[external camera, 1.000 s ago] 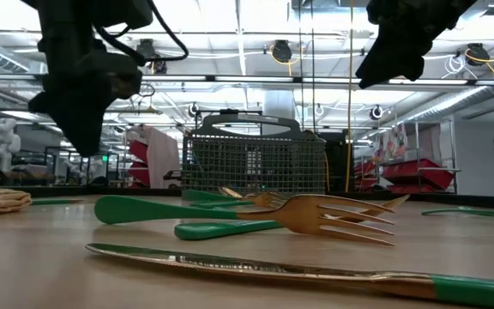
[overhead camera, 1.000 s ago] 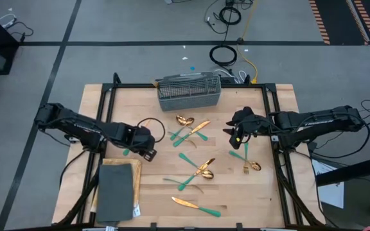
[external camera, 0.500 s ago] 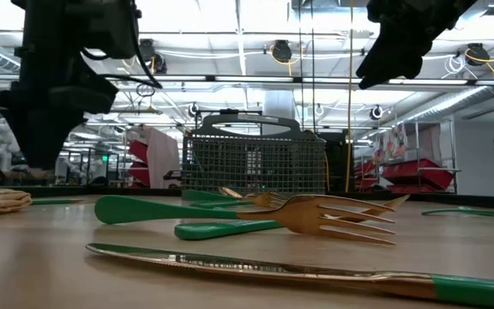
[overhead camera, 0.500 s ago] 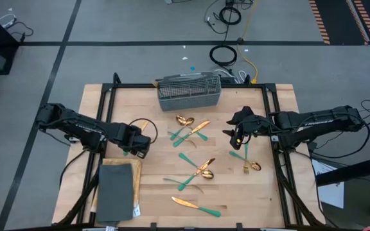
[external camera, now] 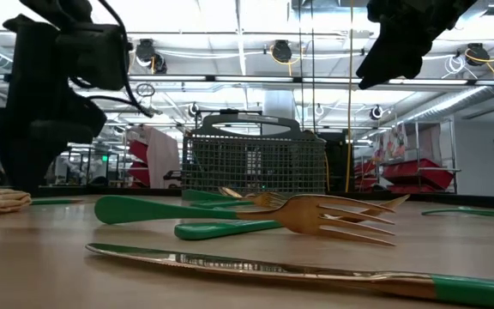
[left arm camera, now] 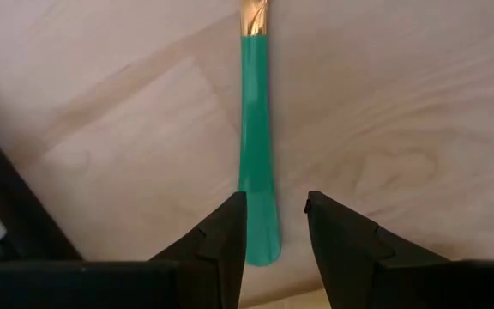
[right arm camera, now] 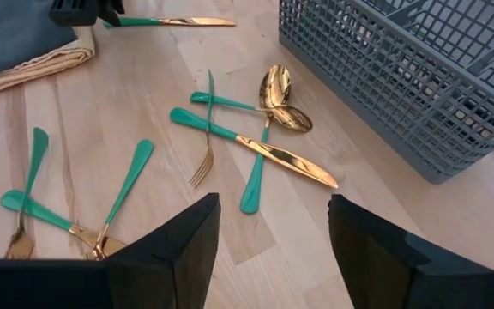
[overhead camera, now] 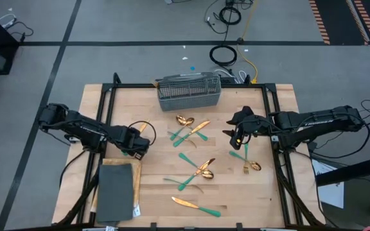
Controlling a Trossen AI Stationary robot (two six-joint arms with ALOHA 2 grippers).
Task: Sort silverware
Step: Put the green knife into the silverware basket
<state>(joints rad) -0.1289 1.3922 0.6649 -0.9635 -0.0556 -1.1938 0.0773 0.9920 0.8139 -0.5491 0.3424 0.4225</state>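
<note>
The silverware has gold heads and teal handles and lies scattered on the wooden table: a cluster [overhead camera: 188,127] near the basket, crossed pieces [overhead camera: 198,170] in the middle, a knife [overhead camera: 196,205] near the front, and more [overhead camera: 249,163] at the right. My left gripper [left arm camera: 274,215] points down, open. Its fingers stand on either side of the handle end [left arm camera: 257,197] of one flat-lying piece [overhead camera: 140,131] at the left. My right gripper [right arm camera: 273,249] hovers open above the table's right side [overhead camera: 237,135], with nothing between its fingers.
A grey wire mesh basket [overhead camera: 189,91] stands at the table's far edge. At the near left, a dark grey slab [overhead camera: 115,189] lies on a beige cloth, close to my left gripper. A black frame [overhead camera: 101,102] runs along the table's sides.
My left gripper has sunk toward the table and drifted toward its left edge, coming down over the teal handle at the left. The silverware lies as before.
</note>
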